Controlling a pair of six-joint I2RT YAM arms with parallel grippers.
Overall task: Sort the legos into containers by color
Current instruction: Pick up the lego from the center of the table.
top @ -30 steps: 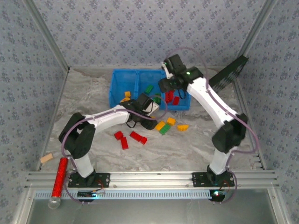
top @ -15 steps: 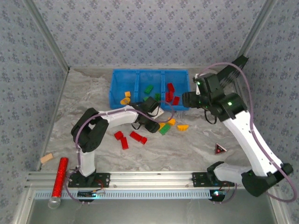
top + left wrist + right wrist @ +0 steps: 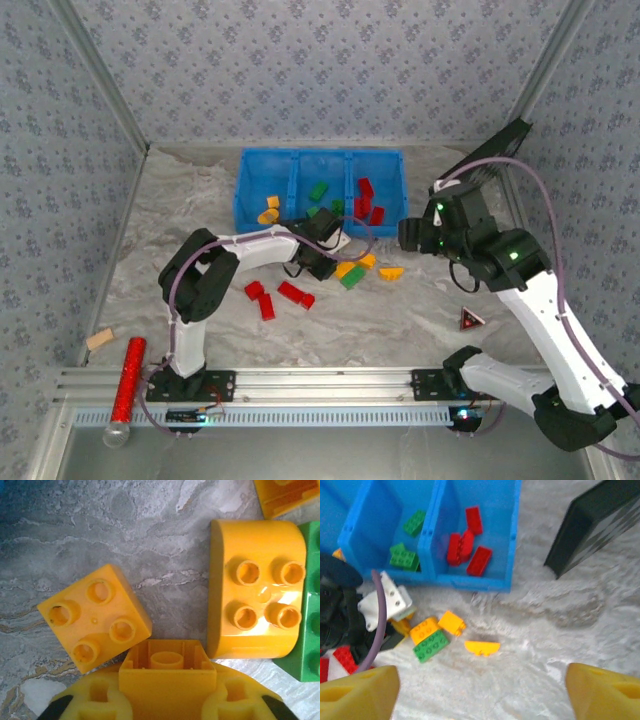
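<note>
Left gripper: the left gripper [image 3: 167,696] is clamped on a yellow brick [image 3: 167,666], which sits with its hollow underside facing the wrist camera and a yellow finger [image 3: 97,700] on either side.
Left gripper's place: low over the marbled table [image 3: 180,200], just at 6 o'clock of the blue tray [image 3: 300,155].
Around the held brick: a square yellow brick [image 3: 95,617] lies at 10 o'clock (whether the two touch I cannot tell). A rounded yellow brick [image 3: 257,610] lies at 2 o'clock, with a green brick [image 3: 306,630] against its 3 o'clock side.
Right gripper: the right gripper [image 3: 480,695] has its jaws spread wide with nothing between them. It hangs above bare table at 4 o'clock of the tray.
Containers: the containers are the tray's three compartments, at the 12 o'clock end of the table. The left one holds yellow bricks [image 3: 268,210], the middle one green bricks [image 3: 318,190] and the right one red bricks [image 3: 365,195].
Loose legos: a yellow-and-green cluster [image 3: 366,260] lies at 6 o'clock of the right compartment. A red cluster [image 3: 292,292] lies at 7 o'clock of the tray.
Other: a black panel [image 3: 600,525] stands at 3 o'clock of the tray.
</note>
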